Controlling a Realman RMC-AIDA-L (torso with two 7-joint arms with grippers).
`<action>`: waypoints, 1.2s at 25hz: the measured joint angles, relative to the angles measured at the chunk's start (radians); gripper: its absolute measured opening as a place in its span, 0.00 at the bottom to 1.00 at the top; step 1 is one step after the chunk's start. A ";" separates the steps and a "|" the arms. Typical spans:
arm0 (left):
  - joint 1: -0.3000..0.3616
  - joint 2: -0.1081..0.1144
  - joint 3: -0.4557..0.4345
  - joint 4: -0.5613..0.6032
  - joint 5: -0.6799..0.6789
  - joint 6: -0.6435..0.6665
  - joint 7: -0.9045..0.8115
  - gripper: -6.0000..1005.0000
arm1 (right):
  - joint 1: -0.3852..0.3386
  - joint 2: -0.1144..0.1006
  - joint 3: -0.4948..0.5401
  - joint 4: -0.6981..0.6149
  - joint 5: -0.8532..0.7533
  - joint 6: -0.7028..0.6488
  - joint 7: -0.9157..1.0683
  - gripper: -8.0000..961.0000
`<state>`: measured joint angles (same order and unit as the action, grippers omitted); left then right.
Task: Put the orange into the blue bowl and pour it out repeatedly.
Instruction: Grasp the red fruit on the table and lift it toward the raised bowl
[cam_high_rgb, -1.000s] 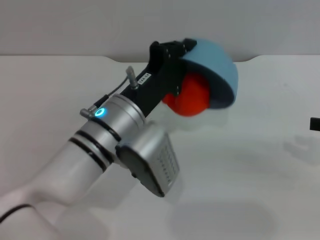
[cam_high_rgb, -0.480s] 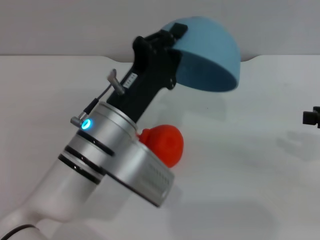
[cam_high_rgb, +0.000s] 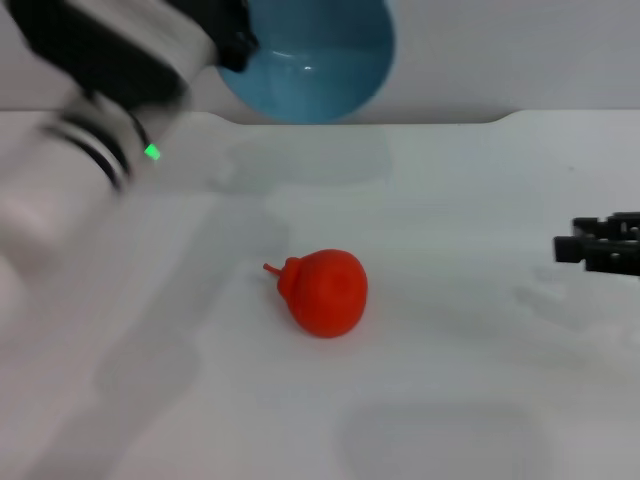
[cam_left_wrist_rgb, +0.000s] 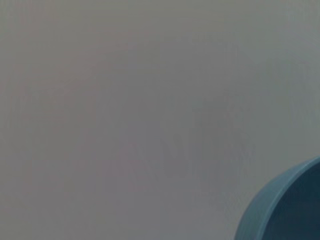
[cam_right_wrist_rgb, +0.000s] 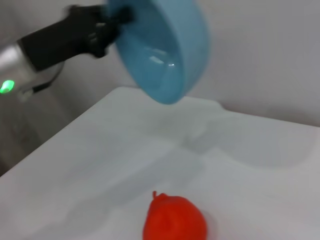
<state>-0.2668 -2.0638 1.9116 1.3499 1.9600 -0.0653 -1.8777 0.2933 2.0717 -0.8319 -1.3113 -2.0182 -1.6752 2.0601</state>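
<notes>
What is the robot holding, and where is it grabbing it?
The left hand holds the glossy light-blue round bowl by its rim, up off the table. The right hand holds nothing.

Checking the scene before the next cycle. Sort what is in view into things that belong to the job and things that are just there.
Belonging to the job:
- orange, lying on the table, out of the bowl
- blue bowl, empty, held up by the left gripper
- right gripper, idle at the table's right side

Just there:
- white table
- grey wall
</notes>
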 joint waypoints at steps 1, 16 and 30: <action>-0.019 0.001 -0.099 0.005 -0.037 0.165 -0.037 0.00 | 0.000 0.000 0.000 0.000 0.000 0.000 0.000 0.51; -0.157 0.041 -0.885 -0.044 0.201 1.431 -0.634 0.00 | 0.187 -0.002 -0.315 0.174 -0.024 0.224 -0.172 0.52; -0.098 0.012 -0.895 0.159 0.470 1.741 -0.808 0.00 | 0.409 0.004 -0.648 0.401 -0.077 0.576 -0.170 0.68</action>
<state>-0.3647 -2.0515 1.0166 1.5092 2.4297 1.6753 -2.6860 0.7021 2.0762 -1.4799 -0.9102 -2.0948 -1.0997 1.8904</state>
